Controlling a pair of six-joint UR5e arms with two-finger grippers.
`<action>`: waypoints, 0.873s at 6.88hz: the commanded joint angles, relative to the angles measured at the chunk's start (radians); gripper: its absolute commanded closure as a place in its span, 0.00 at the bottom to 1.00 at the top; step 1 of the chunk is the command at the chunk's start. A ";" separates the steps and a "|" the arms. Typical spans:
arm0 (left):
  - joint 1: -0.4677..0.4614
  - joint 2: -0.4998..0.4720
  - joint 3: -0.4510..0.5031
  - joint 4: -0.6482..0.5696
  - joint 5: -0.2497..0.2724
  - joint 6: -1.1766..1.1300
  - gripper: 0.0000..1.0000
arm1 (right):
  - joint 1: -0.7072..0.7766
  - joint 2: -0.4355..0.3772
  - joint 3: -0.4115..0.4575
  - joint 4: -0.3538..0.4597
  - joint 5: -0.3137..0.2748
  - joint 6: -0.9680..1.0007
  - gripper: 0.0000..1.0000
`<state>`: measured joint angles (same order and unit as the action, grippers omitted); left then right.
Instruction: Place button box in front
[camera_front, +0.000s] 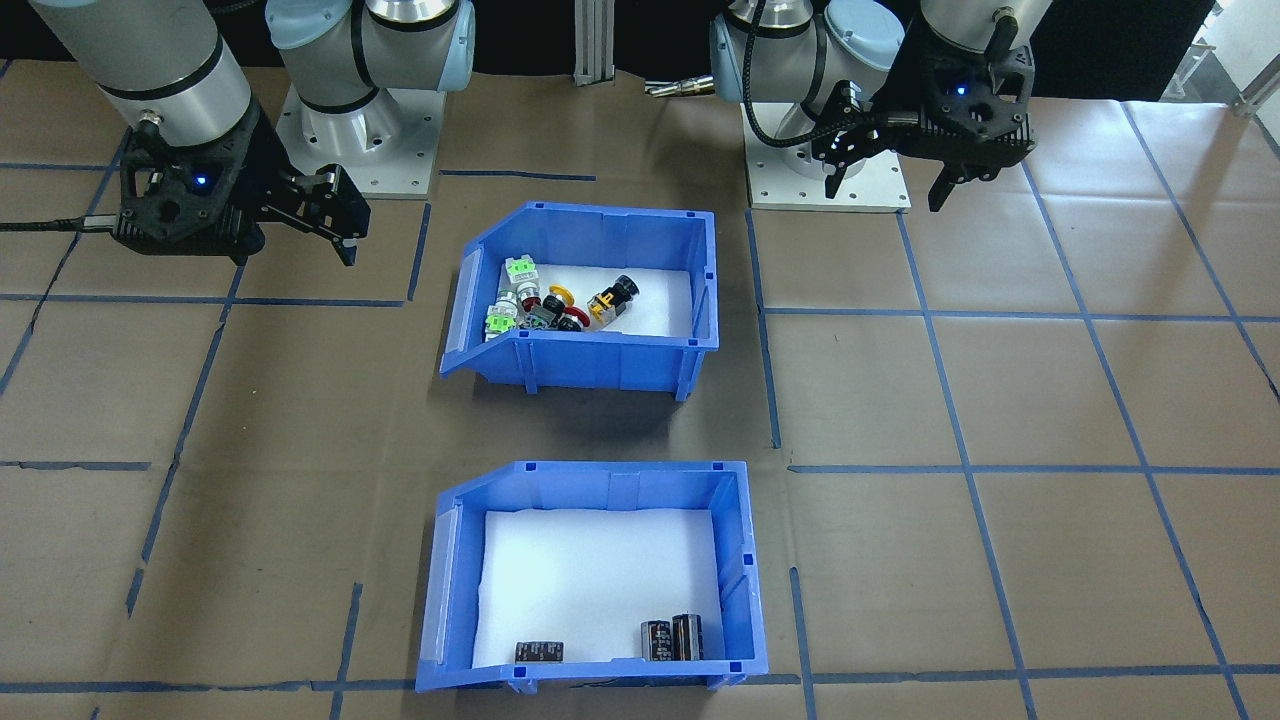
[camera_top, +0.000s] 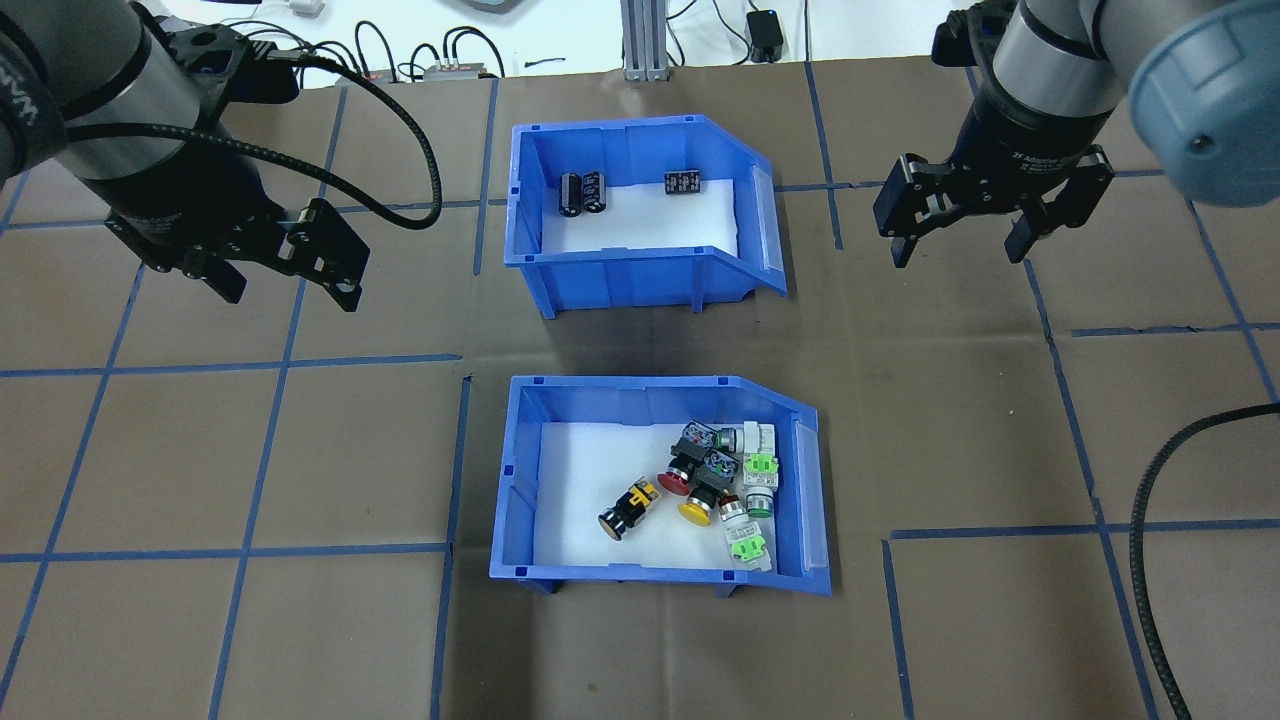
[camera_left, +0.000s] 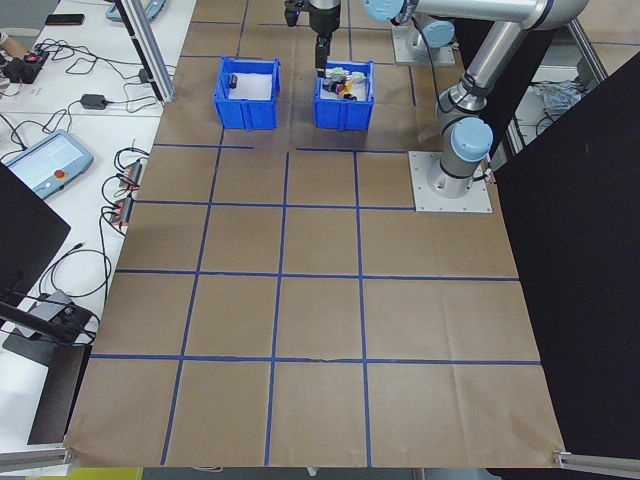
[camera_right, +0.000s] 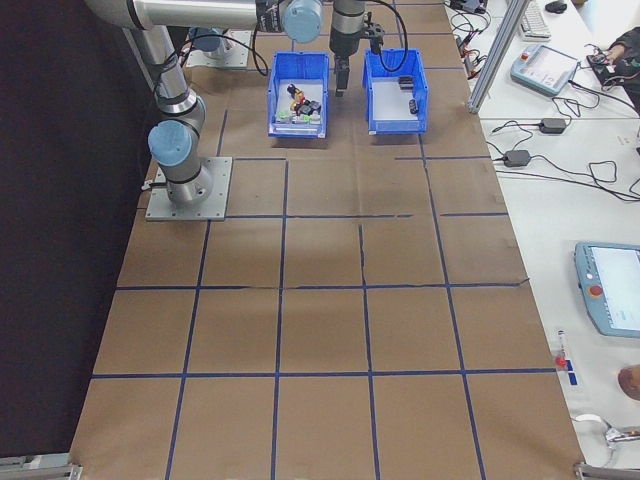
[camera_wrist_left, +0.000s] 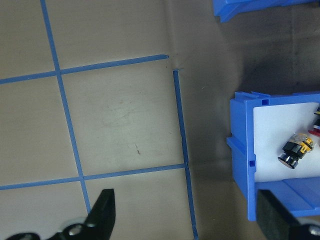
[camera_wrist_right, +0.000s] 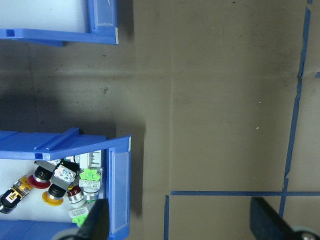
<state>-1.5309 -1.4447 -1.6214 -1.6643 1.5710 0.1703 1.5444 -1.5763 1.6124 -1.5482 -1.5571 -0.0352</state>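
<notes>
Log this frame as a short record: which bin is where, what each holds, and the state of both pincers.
button box: blue bin nearer the robot, holding green, red, yellow and black push-buttons
second blue bin: farther from the robot, holding a few black cylinders
left pincer: open, empty, above the table left of the bins
right pincer: open, empty, above the table right of the bins
contact: neither pincer touches a bin
</notes>
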 joint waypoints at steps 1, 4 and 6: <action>0.000 0.001 0.000 0.000 0.003 0.000 0.00 | -0.006 -0.008 0.007 -0.016 -0.003 0.000 0.00; 0.000 -0.011 0.002 -0.008 0.006 0.011 0.00 | -0.006 -0.010 0.007 -0.018 -0.003 0.000 0.00; -0.002 -0.011 0.002 -0.017 0.006 0.012 0.00 | -0.004 -0.004 0.003 -0.016 -0.004 0.000 0.00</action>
<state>-1.5318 -1.4569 -1.6201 -1.6758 1.5769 0.1814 1.5395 -1.5838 1.6186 -1.5652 -1.5604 -0.0353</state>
